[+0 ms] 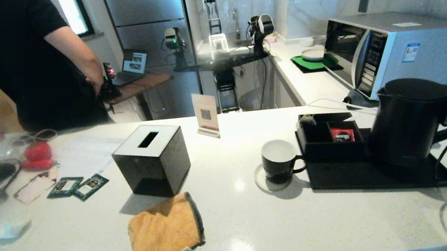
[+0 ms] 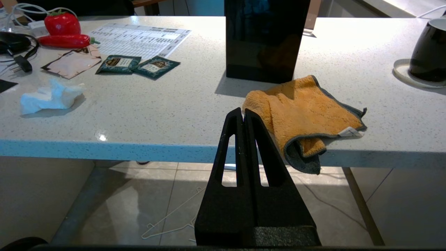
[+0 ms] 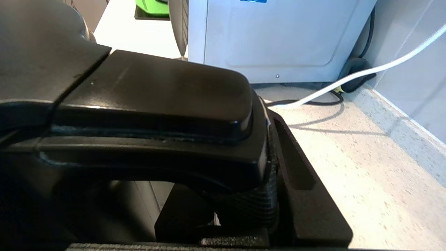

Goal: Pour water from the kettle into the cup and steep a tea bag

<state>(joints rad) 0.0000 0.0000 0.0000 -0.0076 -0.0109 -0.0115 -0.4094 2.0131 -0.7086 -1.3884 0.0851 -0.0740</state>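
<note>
Gripping the kettle (image 1: 406, 121) handle near the desk's right edge, right gripper (image 3: 270, 164) jaws pinched it; left gripper (image 2: 243, 115) jaws pressed together off the front edge.

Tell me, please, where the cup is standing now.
In the head view the cup stands on a small white coaster right of centre on the counter, just left of the black tray.
</note>
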